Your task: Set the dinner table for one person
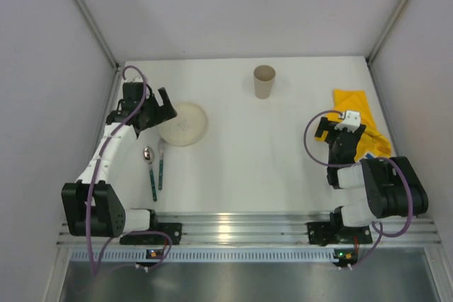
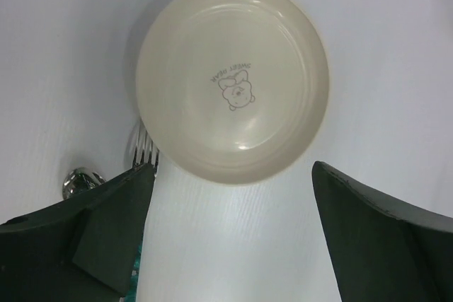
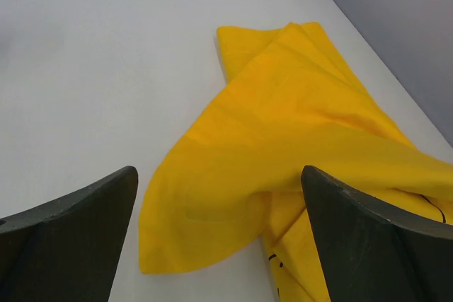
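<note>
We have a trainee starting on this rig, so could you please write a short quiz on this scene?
1. True or false: the cup stands on the plate.
2. What lies nearest the right gripper? A cloth, B cup, C plate.
3. Fill in: near the plate lie a spoon and a ____.
Key: 1 false, the cup stands apart on the table; 2 A; 3 fork.
</note>
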Robot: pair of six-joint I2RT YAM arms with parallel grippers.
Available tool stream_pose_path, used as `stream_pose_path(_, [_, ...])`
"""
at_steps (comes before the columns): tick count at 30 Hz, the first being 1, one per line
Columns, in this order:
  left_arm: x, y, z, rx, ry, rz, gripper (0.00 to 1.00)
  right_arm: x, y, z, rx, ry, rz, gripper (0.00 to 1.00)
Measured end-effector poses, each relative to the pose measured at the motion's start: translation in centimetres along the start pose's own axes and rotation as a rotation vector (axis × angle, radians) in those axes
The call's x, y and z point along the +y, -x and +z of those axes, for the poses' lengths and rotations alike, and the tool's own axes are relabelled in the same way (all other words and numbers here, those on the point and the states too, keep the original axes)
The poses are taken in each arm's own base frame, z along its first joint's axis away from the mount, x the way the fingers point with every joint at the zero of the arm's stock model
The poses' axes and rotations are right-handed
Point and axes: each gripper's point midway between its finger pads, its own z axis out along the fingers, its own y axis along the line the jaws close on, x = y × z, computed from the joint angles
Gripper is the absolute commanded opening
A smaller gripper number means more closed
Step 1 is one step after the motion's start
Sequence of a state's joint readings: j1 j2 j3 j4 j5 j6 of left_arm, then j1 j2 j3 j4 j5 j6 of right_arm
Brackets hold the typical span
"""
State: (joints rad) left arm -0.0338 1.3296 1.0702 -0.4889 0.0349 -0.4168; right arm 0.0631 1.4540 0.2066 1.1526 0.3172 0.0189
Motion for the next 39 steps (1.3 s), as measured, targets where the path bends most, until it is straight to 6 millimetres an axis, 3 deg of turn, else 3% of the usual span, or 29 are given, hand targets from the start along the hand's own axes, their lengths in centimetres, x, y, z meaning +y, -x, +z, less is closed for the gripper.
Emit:
stream_pose_path(4, [-1.3,-0.8,-1.4,0.034,-0.071,0.000,0.99,0.0,0.0,0.0,0.000,0.000,0.000,1.00])
stream_pose_path(9, [-3.4,-0.3,-3.8,0.020,-0.158,0.018,0.99,0.0,0.0,0.0,0.000,0.000,0.000,1.00])
stream_pose_path(16, [-4.8,-0.7,-4.6,0.035,-0.209,0.036,0.99,0.3,0.9,-0.1,0.020,-0.021,-0.034,1.00])
stream_pose_path(19, [-4.9,-0.8,-4.8,0.032,-0.211,0.039,0.99,3.7,6.8,-0.2,-0.015,0.048,-0.031,1.00])
stream_pose_path(22, [-5.0,-0.5,-5.3,0.012,-0.213,0.041,0.99,6.8,19.3,-0.3,-0.125,0.131,0.085,1.00])
stream_pose_path(24, [-5.0,-0.4,-5.6,-0.002,-0.216,0.039,0.99,7.0,27.4,-1.7,-0.222,0.161,0.272,1.00])
stream_pose_path(25, [-5.0,-0.4,-5.6,-0.011,-0.220,0.036,0.99,6.5,29.8,-2.4,-0.249,0.183,0.351,1.00])
stream_pose_path(27, [-4.9,-0.9,-5.4,-0.005,-0.220,0.022,0.99,5.0,30.8,-2.7,-0.234,0.179,0.443,1.00])
stream_pose_path(29, [-4.7,-1.5,-5.0,0.010,-0.215,0.012,0.99,4.7,27.7,-1.2,-0.081,0.120,0.456,0.98])
stream_pose_path(31, [-4.5,-2.1,-4.8,0.025,-0.211,0.004,0.99,6.3,21.9,1.8,0.199,0.063,0.386,0.91])
stream_pose_path(34, [-4.4,-2.2,-4.7,0.028,-0.209,0.005,0.99,8.2,12.4,6.6,0.542,-0.035,0.270,0.93])
stream_pose_path(35, [-4.4,-2.2,-4.6,0.025,-0.208,0.005,0.99,8.3,8.4,7.0,0.651,-0.066,0.230,0.93])
stream_pose_path(37, [-4.4,-2.2,-4.6,0.023,-0.208,0.006,0.99,7.4,1.1,4.8,0.893,-0.134,0.145,0.91])
stream_pose_path(39, [-4.3,-2.2,-4.5,0.024,-0.205,0.005,0.99,6.3,-2.9,1.9,1.072,-0.190,0.083,0.90])
